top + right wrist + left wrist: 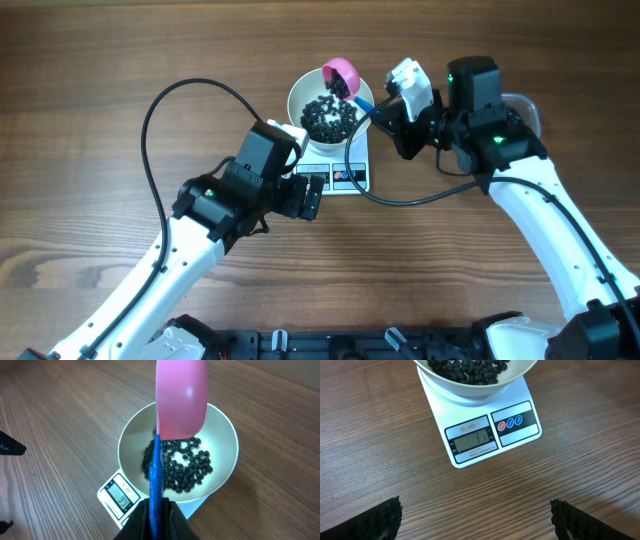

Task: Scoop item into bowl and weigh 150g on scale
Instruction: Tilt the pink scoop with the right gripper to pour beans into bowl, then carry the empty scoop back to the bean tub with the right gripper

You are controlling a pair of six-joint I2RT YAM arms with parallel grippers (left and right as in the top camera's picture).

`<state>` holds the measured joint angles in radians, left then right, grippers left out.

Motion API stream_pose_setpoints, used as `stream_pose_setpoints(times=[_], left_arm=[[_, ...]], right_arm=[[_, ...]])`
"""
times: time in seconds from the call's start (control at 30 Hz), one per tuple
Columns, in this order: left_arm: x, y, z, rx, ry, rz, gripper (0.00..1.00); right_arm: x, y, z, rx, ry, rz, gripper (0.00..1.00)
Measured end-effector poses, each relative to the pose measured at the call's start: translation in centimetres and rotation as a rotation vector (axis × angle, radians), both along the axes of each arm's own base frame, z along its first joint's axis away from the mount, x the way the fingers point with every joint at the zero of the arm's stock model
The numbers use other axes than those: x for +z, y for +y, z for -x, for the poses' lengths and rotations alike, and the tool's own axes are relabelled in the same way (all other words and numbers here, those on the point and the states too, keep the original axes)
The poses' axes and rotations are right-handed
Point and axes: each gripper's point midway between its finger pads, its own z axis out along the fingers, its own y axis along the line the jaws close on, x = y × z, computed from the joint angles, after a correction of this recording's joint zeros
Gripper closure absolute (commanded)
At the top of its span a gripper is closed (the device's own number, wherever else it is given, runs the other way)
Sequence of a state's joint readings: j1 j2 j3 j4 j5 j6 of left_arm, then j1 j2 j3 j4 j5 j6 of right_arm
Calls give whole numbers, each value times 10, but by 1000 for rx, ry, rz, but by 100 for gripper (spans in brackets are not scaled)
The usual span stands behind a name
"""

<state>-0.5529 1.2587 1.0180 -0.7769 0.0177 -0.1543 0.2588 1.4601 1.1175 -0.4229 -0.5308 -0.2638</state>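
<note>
The white bowl [296, 100] stands on the small white scale [345, 176], with a heap of black beads [328, 117] inside. My right gripper [378, 108] is shut on the blue handle [156, 475] of a pink scoop [182, 400], which hangs tilted over the bowl's far side [225, 455] above the beads [187, 467]. My left gripper [476, 520] hovers open just in front of the scale's lit display [472, 442], with nothing between its fingers [390, 515]. The display's digits are too blurred to read.
A black cable [160, 110] loops over the wood table left of the bowl. A clear container edge [522, 103] shows behind my right arm. Another cable runs from the right wrist past the scale's right side [400, 200].
</note>
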Motion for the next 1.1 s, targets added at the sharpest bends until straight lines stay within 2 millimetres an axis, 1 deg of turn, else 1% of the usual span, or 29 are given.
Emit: stream_pose_setpoints(times=[0.23,0.53,0.67,0.77,0.87,1.0,1.03,1.1], left_arm=[[0,0,0,0,0,0,0],[0,0,0,0,0,0,0],[0,0,0,0,0,0,0],[0,0,0,0,0,0,0],[0,0,0,0,0,0,0],[0,0,0,0,0,0,0],[0,0,0,0,0,0,0],[0,0,0,0,0,0,0]], right_arm=[[-2,-4,-3,43,-72,69,96],[-6,-13,-10,111,-204,228,96],[-8,-5,-8,151,-252,296,96],[-11,1,-7,149,-271,354,95],[-13,-4,-10,120,-274,391,96],[-12,-6,-11,12,-185,308,96],[-10,-7,-13,-27,-151,253,96],[-5,-17,-17,-89,-110,183,96]])
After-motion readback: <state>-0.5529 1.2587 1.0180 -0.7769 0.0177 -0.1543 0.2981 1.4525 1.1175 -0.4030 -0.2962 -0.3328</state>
